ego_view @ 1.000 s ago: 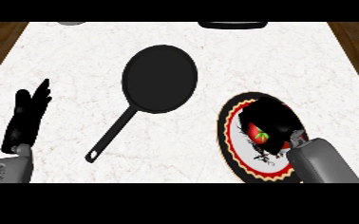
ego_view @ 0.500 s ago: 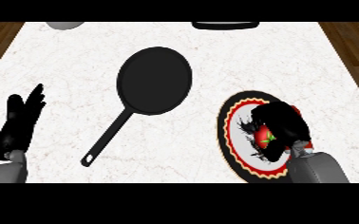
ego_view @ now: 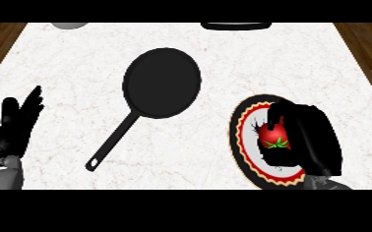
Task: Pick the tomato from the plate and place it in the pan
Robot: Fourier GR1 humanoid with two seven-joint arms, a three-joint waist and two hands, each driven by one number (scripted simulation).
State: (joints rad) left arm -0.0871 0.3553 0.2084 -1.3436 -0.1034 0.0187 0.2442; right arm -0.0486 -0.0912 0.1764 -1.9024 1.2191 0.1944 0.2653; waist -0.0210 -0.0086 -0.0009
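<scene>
- Fingers (ego_view: 280, 112) of the right hand (ego_view: 312, 137) arch over the tomato (ego_view: 276, 136) from above, with a dark part of the same hand below it, so the hand seems closed round the fruit for a lift.
- It is held just above the plate (ego_view: 244, 150), red with its green stalk showing, at the counter's right side near the view's lower edge.
- That plate has a dark rim with a red and cream zigzag band. The hand hides its right half.
- Up and to the left, apart from the plate, lies the black pan (ego_view: 161, 81), its handle (ego_view: 112, 142) slanting toward the near left, so the bowl faces the carrying hand.
- At the left edge the left hand (ego_view: 18, 123) rests, fingers straight and pointing up.
- No brand, label or writing can be read anywhere.
</scene>
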